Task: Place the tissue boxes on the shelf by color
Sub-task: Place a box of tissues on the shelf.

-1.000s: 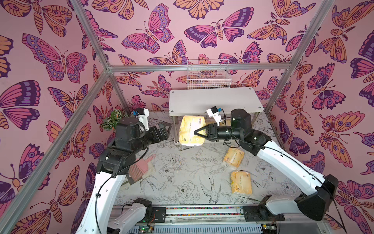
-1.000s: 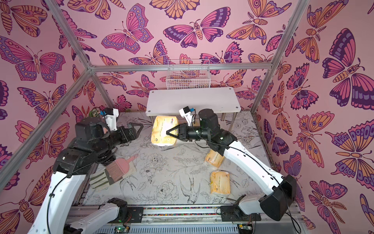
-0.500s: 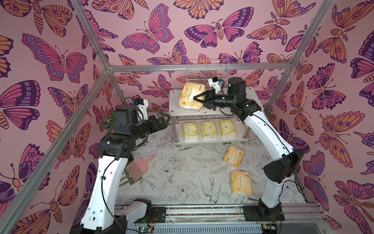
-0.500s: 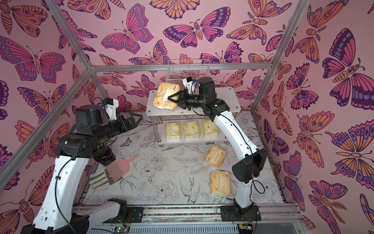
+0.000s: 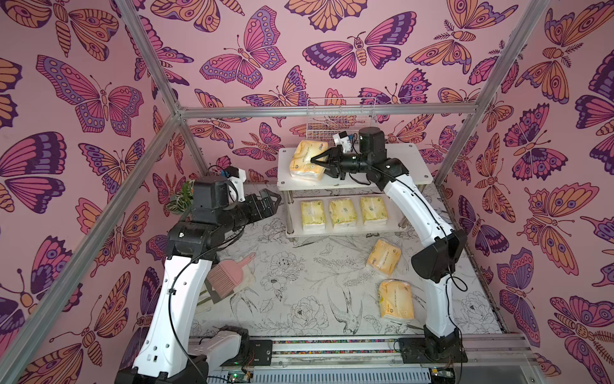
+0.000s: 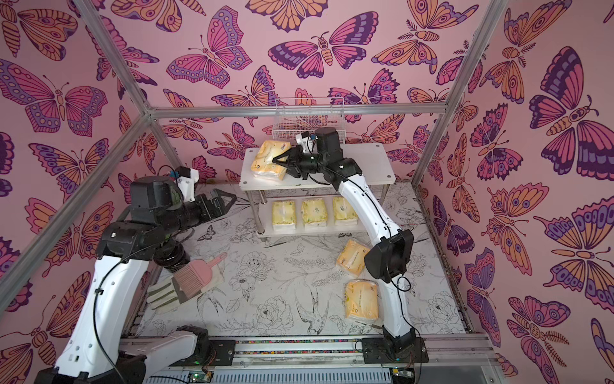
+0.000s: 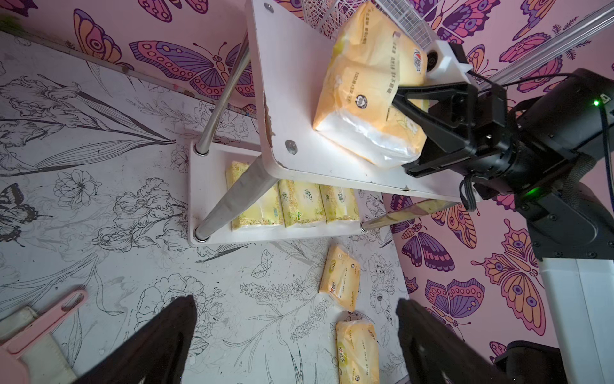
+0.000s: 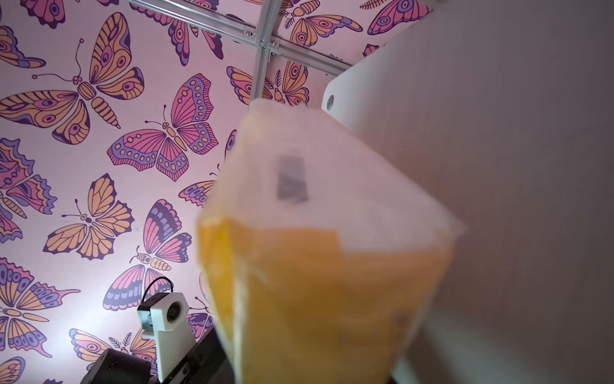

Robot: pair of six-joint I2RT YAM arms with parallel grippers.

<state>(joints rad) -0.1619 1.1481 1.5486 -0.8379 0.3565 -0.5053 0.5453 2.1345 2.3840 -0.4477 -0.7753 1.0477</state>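
**Top views**
- orange pack (image 5: 307,161): down on the left end of the top board (image 5: 285,175) of the shelf (image 5: 415,166); half a second ago held just above that spot, a second ago carried in front at about the same height.
- right tool (image 5: 320,166): jaws astride the pack, spread wider than a second ago; clamped or already slack, cannot tell.
- left tool (image 5: 270,202): jaws apart, empty, beside the shelf, barely shifted.
- pale packs (image 5: 342,212): three in a row on the lower board (image 5: 392,229), unchanged.
- loose packs (image 5: 383,257): two orange, on the surface (image 5: 299,266), untouched.

**Left wrist**
- orange pack (image 7: 362,99): lying flat on the top board, near a corner, inside the edges.
- right tool (image 7: 403,129): one finger over the pack's top face, the other low at its side, near the board.
- fingers (image 7: 159,339) of the left tool: wide apart, nothing between.

**Right wrist**
- orange pack (image 8: 315,266): blurred, filling the view, against the top board (image 8: 498,133); jaws out of sight.

**Meaning for the task**
- first orange pack likely delivered, and the pale tier apparently complete.
- next, probably: full release, straight withdrawal without dragging the soft wrap, then the loose packs to the same board.
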